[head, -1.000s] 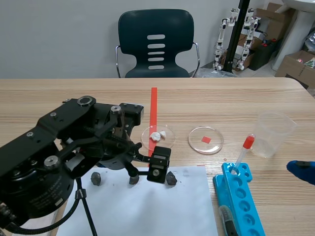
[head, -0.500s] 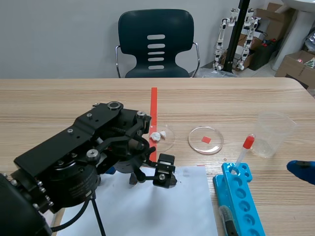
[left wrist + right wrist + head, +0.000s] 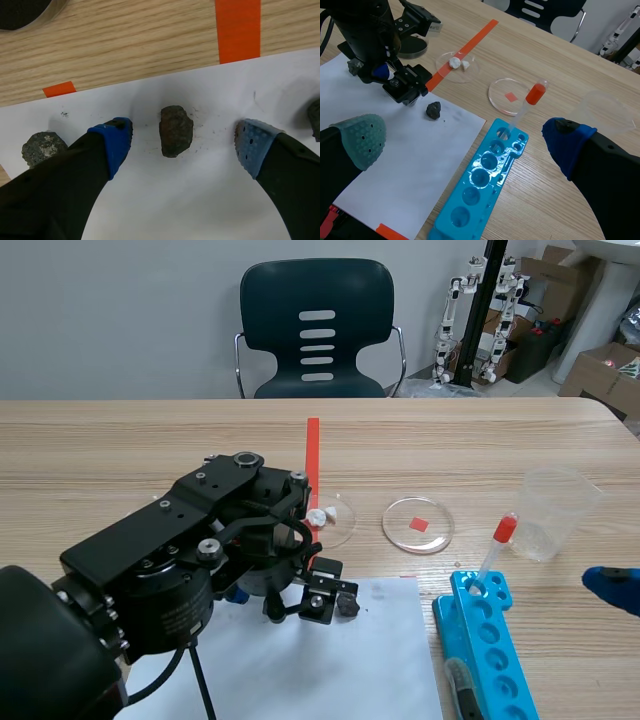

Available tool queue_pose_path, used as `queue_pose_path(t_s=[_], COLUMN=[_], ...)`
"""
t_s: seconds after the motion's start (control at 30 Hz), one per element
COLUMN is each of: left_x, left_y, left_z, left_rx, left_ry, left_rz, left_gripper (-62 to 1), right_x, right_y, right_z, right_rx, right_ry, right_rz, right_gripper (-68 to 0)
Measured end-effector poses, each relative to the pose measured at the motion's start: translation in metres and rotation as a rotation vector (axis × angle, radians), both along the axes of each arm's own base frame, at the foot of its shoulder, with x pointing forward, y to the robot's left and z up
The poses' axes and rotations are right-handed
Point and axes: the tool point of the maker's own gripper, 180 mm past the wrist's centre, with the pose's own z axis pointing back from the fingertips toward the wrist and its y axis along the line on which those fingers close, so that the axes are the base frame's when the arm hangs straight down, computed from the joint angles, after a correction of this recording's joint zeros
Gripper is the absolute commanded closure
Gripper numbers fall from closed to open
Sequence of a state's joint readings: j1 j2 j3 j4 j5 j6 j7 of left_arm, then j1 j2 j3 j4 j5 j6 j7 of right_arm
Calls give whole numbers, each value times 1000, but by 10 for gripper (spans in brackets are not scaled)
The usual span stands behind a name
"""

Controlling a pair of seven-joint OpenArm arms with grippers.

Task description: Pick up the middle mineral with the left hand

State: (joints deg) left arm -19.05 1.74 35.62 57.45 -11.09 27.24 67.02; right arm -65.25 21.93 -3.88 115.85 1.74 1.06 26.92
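The middle mineral (image 3: pixel 176 131), a dark brownish lump, lies on the white paper sheet (image 3: pixel 200 210) close to the sheet's far edge, which sits toward the worktop's (image 3: pixel 120 450) near left part. The left arm (image 3: pixel 170 570) hangs right over it with the left jaws partly open and closing. One blue pad (image 3: pixel 117 140) sits to one side of the stone and the other pad (image 3: pixel 252 145) to the other, both clear of it, and the stone is a little nearer the first. It is directly ahead of the wrist, roughly on the line between the pads. Its long axis runs away from the wrist toward the paper's far edge, across the closing line, so the pads would likely meet its narrower flanks. The blunter end points to the far edge and the slimmer end points back at the wrist. The grey speckled mineral (image 3: pixel 42 147) lies just outside the first finger, and the third mineral (image 3: pixel 434 109) lies beyond the other finger. The right arm (image 3: pixel 612 585) is well apart at the worktop's near right, by the blue tube rack (image 3: pixel 485 640), and the right jaws are wide apart and hold nothing.
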Motion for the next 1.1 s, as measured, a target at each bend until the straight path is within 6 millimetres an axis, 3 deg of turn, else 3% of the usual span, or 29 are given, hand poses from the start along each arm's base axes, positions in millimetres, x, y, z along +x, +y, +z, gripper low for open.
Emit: queue_pose_path(t_s=[0.1, 0.27, 0.4, 0.57, 0.87, 1.1], left_x=[0, 0, 1, 1, 5, 23], left_y=[1, 1, 1, 1, 0, 16], left_z=[0, 0, 0, 0, 2, 28], left_rx=[3, 4, 4, 6, -2, -17], left_ry=[-2, -2, -4, -7, -29, -194], left_rz=[1, 2, 3, 3, 2, -11], left_gripper=[-369, -243, -195, -79, -70, -70], right_x=[0, 0, 0, 0, 0, 0], right_y=[0, 0, 0, 0, 0, 0], right_z=[0, 0, 0, 0, 0, 0], right_rx=[0, 0, 0, 0, 0, 0], right_ry=[0, 0, 0, 0, 0, 0], right_rz=[0, 0, 0, 0, 0, 0], right_gripper=[-679, -679, -679, -679, -679, -679])
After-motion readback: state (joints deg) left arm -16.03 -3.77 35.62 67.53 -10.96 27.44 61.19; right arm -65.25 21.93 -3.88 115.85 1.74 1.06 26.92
